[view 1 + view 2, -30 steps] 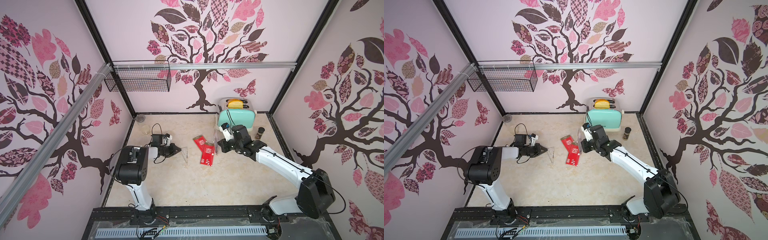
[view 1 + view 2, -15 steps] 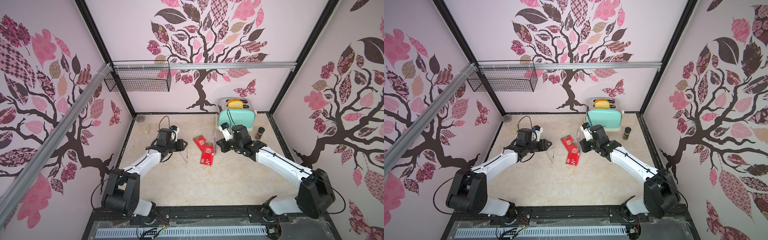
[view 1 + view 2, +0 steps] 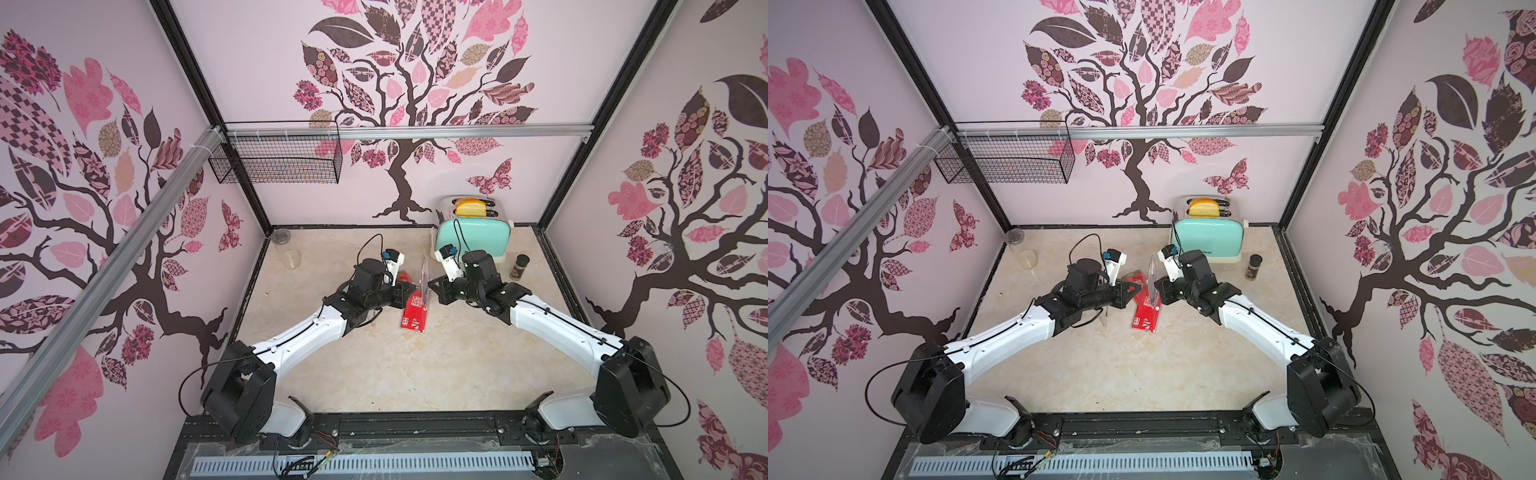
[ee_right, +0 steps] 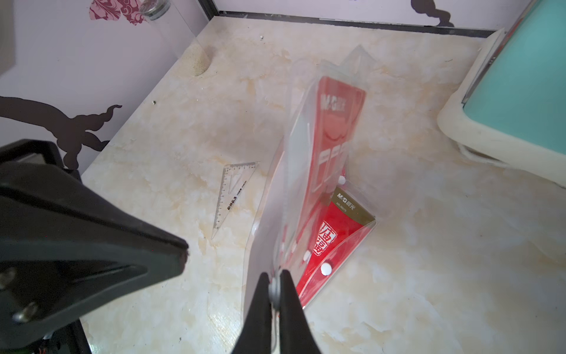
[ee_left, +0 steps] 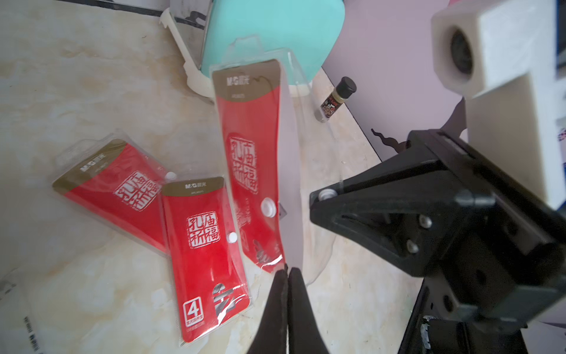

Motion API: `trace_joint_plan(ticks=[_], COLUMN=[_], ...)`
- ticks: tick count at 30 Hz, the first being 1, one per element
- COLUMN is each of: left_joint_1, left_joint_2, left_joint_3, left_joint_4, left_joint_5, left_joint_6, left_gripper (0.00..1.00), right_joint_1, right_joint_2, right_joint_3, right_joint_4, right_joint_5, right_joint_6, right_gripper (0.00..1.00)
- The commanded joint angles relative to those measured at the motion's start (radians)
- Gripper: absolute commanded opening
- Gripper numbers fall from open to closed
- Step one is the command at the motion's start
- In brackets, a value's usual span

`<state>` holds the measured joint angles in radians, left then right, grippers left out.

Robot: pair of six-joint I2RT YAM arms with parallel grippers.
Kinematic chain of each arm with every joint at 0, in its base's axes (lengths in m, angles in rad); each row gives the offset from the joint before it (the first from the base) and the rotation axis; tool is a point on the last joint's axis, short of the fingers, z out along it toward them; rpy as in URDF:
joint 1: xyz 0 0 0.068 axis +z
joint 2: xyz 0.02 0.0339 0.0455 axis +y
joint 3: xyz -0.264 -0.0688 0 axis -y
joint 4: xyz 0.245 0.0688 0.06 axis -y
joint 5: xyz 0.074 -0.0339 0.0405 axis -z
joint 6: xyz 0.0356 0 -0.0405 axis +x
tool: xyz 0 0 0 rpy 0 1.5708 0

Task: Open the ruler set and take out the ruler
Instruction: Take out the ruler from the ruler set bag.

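Note:
My right gripper [image 4: 275, 282] holds one ruler set [image 4: 330, 138], a clear pouch with a red card, on edge above the table. It is shut on the white snap of the pouch's flap. In both top views the pouch [image 3: 424, 274] [image 3: 1152, 272] stands upright between the two arms. My left gripper [image 5: 288, 271] [image 3: 411, 287] is shut and empty, a little short of the pouch. A clear triangular ruler [image 4: 234, 193] lies flat on the table to the left of the pouch. My right gripper [image 3: 430, 286] meets the pouch from the opposite side.
Two more red ruler sets [image 5: 113, 190] [image 5: 208, 254] lie flat under the held one. A teal toaster [image 3: 473, 245] stands at the back, with a spice jar [image 3: 519, 266] to its right. A glass jar [image 3: 291, 257] stands back left, and a wire basket [image 3: 278, 158] hangs on the wall.
My left arm has swung from the left side in to the middle, and its gripper is shut a little short of the held pouch. The right arm has stayed still.

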<state>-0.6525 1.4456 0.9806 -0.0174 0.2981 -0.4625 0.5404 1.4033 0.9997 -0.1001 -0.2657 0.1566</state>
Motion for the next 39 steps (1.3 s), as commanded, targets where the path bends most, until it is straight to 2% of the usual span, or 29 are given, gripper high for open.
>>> trace_joint_plan(ticks=[1, 7, 20, 28, 39], left_joint_1=[-0.025, -0.040, -0.041, -0.042, -0.052], left_joint_2=[0.044, 0.116, 0.157, 0.193, 0.252], left_joint_3=[0.034, 0.051, 0.073, 0.096, 0.144], left_joint_4=[0.037, 0.048, 0.009, 0.007, -0.009], left_joint_5=[0.013, 0.016, -0.095, -0.094, -0.091], left_joint_6=[-0.013, -0.020, 0.010, 0.008, 0.010], left_gripper=[0.00, 0.00, 0.00, 0.10, 0.15], right_joint_1=[0.011, 0.011, 0.012, 0.012, 0.012], right_joint_2=[0.013, 0.008, -0.013, -0.020, -0.032], right_joint_3=[-0.009, -0.011, -0.016, -0.016, -0.019], right_joint_4=[0.033, 0.036, 0.030, 0.031, 0.025], right_joint_5=[-0.018, -0.018, -0.028, -0.037, -0.032], right_joint_6=[0.009, 0.007, 0.005, 0.006, 0.004], right_gripper=[0.00, 0.00, 0.00, 0.00, 0.00])
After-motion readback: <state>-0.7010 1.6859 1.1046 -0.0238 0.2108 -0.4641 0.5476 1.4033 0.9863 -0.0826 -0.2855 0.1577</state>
